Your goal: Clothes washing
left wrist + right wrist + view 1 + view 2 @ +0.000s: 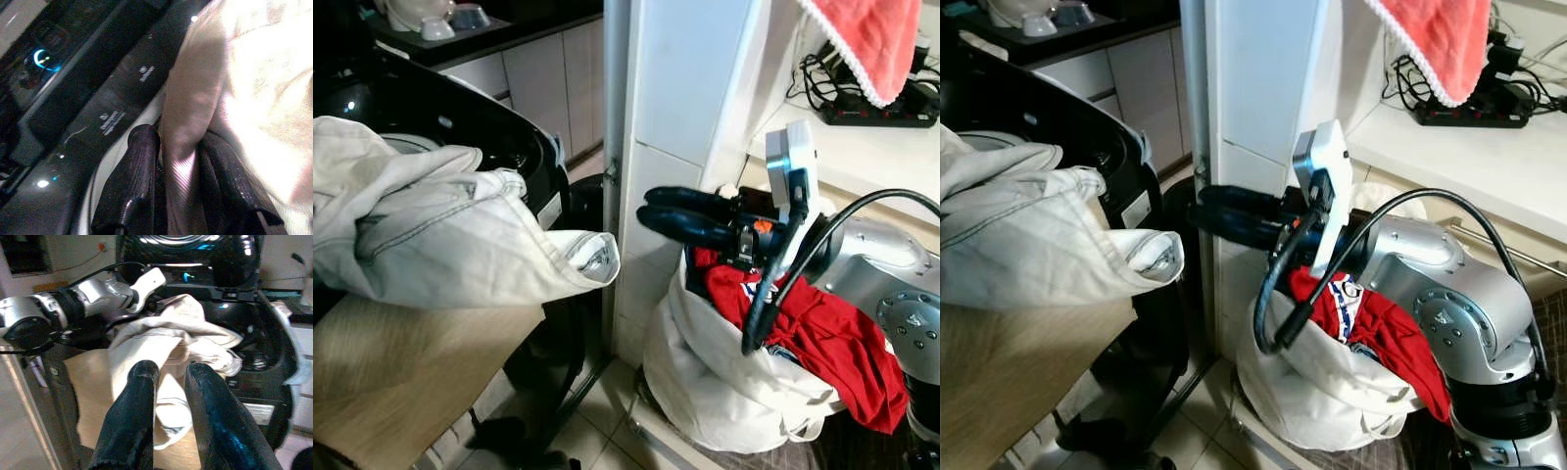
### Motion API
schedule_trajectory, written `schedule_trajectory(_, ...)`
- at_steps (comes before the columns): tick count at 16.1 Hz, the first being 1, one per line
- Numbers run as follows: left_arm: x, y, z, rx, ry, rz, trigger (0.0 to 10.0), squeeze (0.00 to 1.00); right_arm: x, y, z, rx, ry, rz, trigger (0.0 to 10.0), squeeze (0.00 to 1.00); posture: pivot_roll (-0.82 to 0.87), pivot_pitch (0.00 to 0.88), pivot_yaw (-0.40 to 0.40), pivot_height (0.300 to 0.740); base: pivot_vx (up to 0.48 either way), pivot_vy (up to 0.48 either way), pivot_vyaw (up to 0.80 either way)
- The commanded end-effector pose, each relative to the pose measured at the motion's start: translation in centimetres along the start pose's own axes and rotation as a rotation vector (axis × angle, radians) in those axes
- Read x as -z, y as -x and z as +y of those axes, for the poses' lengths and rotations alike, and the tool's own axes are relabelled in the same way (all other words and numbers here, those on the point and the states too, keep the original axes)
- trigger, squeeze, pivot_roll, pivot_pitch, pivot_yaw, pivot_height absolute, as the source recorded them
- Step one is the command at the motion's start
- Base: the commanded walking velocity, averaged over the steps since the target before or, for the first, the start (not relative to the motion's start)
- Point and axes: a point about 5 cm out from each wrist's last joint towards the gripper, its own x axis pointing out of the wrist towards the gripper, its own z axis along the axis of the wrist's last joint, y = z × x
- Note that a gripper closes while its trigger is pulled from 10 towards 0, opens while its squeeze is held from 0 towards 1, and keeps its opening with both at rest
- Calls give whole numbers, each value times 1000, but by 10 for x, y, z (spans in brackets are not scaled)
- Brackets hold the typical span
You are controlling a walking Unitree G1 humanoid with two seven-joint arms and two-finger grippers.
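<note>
A cream denim garment point(440, 230) hangs over the open black washing machine point(470, 113), one end drooping past its rim. My left gripper point(178, 142) is shut on this garment, with cloth pinched between its black fingers point(139, 161). In the right wrist view the left arm point(63, 303) reaches into the bundle. My right gripper point(646, 209) hovers to the right of the garment, pointing at it, slightly open and holding nothing. Behind it a white laundry bag point(724, 392) on a brown surface holds red clothes point(808, 333).
A beige wooden panel point(401, 372) lies under the garment at the lower left. A white pillar point(685, 98) stands between the machine and the bag. A coral towel point(867, 39) hangs above a white counter with a power strip point(871, 113).
</note>
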Motion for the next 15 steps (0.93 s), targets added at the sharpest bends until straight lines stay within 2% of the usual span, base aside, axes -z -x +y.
schedule_trajectory(1,-9,3,18,-74,2,-33,10000,1000,-7,-4,6,-53,16,-8,10000,0,-61,0,14,740,0,0,0)
schedule_trajectory(2,-14,6,30,-158,-21,-66,10000,1000,-8,-5,6,-56,19,-19,10000,0,-61,0,14,740,0,0,0)
schedule_trajectory(3,-24,13,53,-320,-67,-150,10000,1000,-11,-6,1,-17,34,-40,10000,0,-61,0,14,740,0,0,0)
schedule_trajectory(4,-24,13,53,-320,-67,-150,10000,1000,-11,-6,1,-17,34,-40,10000,0,-61,0,14,740,0,0,0)
schedule_trajectory(6,-38,22,69,-456,-144,-245,10000,1000,-13,-6,-8,55,49,-58,10000,0,-50,0,10,740,0,0,0)
schedule_trajectory(7,-44,19,59,-375,-100,-258,10000,1000,-14,-7,-15,101,55,-71,10000,0,-45,0,9,740,0,0,0)
schedule_trajectory(9,-38,10,36,-182,36,-207,10000,1000,-14,-8,-16,106,57,-72,10000,0,-45,0,9,740,0,0,0)
schedule_trajectory(10,-42,10,28,-146,36,-221,10000,0,-14,-7,-15,106,61,-61,10000,0,-49,0,10,740,0,0,0)
schedule_trajectory(11,-42,10,34,-220,-129,-205,10000,0,-12,-5,-15,110,66,-43,10000,0,-53,0,11,740,0,0,0)
schedule_trajectory(12,-29,5,27,-133,-169,-123,10000,0,-10,-4,-15,114,66,-35,10000,0,-53,0,11,740,0,0,0)
schedule_trajectory(13,-18,2,15,9,-85,-53,10000,0,-7,-4,-14,108,67,-19,10000,0,-52,0,13,740,0,0,0)
schedule_trajectory(14,-14,2,9,83,-34,-28,10000,0,-6,-3,-14,104,69,-10,10000,0,-53,0,12,740,0,0,0)
schedule_trajectory(15,-20,5,5,137,50,-62,10000,0,-6,-3,-13,103,68,-10,10000,0,-53,0,12,740,0,0,0)
